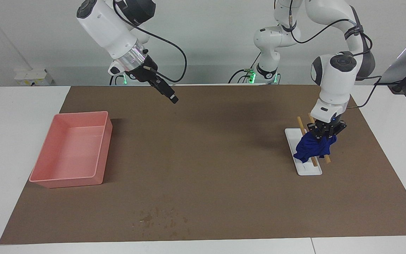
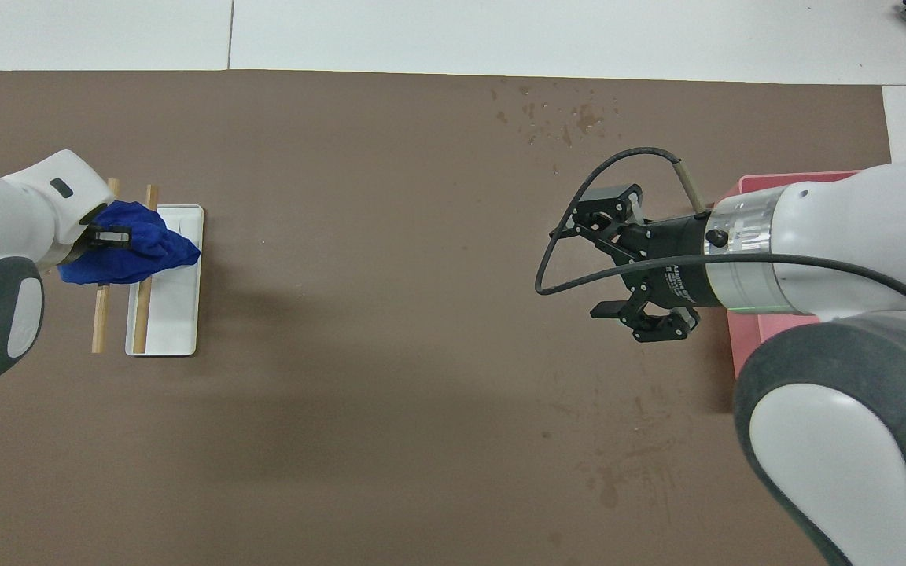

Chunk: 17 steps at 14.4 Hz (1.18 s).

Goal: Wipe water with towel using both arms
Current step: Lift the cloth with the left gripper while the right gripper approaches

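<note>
Water (image 1: 160,218) is lying nearest the facing camera — a flat scatter of darker specks on the brown mat (image 1: 224,169), at the edge farthest from the robots and about midway between the two arms' ends of the table.

At the left arm's end, the left gripper (image 1: 324,135) is pointing straight down and pinching the blue towel (image 1: 314,148) by its top. That cloth is hanging bunched from the fingers, draped over two wooden sticks (image 1: 303,131) that are raised over and beside a white tray (image 1: 308,169); whether it is lifting clear of them or resting on them I cannot tell.

Toward the other end, the right gripper (image 2: 618,267) is hanging in the air over bare mat with its fingers spread wide and nothing between them, moving beside the pink bin (image 1: 72,151).

From the held towel, the wet patch is lying farther from the robots and off toward the right arm's end — so the carry would be running diagonally across open mat. The right arm is looking clearly closer to the patch, though only the left one is holding the cloth.
</note>
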Available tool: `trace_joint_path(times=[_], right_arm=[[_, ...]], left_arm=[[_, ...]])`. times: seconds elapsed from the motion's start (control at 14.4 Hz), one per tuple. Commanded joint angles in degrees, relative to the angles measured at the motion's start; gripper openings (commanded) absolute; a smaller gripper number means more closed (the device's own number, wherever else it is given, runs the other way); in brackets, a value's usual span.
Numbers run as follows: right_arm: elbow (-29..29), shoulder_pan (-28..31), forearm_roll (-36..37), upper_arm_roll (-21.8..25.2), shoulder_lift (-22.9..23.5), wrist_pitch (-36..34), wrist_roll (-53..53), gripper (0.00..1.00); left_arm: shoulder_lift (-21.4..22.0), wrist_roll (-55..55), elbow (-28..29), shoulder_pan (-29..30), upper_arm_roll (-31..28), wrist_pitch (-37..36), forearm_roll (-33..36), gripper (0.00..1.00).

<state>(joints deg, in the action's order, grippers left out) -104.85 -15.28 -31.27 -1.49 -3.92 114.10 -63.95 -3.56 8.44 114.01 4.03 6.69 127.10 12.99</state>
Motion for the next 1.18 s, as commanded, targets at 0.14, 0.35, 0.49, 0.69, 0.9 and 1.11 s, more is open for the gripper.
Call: trace_joint_path(times=[0.14, 0.35, 0.49, 0.69, 0.9, 1.11], right_arm=[[-2.64, -1.67, -6.52, 0.26, -1.26, 10.25, -8.36, 1.00], [-3.34, -4.75, -6.70, 0.26, -1.26, 13.77, -14.44, 1.00], [-3.61, -6.25, -6.70, 0.26, -1.26, 16.06, -16.73, 1.00], [-3.78, -9.50, -6.96, 0.26, 0.05, 19.92, -20.76, 1.00], [-3.87, -11.17, -11.78, 0.26, 1.63, 24.15, -24.11, 1.00], [-4.31, -12.58, -15.22, 0.26, 2.34, 26.35, -24.47, 1.00]], left_arm=[[-2.25, 22.79, -10.74, 0.28, -0.01, -9.32, -21.38, 0.00], [-0.06, 41.16, -10.83, -0.07, 0.26, -8.63, -33.34, 0.00], [1.44, 53.64, -10.74, -0.68, 0.43, -8.36, -42.65, 0.00], [2.50, 65.71, -10.04, -2.78, 1.66, -8.27, -49.10, 0.00], [2.85, 73.02, -9.34, -7.26, 1.75, -8.27, -51.04, 0.00], [3.99, 77.42, -8.20, -11.05, 1.75, -8.18, -53.15, 0.00]])
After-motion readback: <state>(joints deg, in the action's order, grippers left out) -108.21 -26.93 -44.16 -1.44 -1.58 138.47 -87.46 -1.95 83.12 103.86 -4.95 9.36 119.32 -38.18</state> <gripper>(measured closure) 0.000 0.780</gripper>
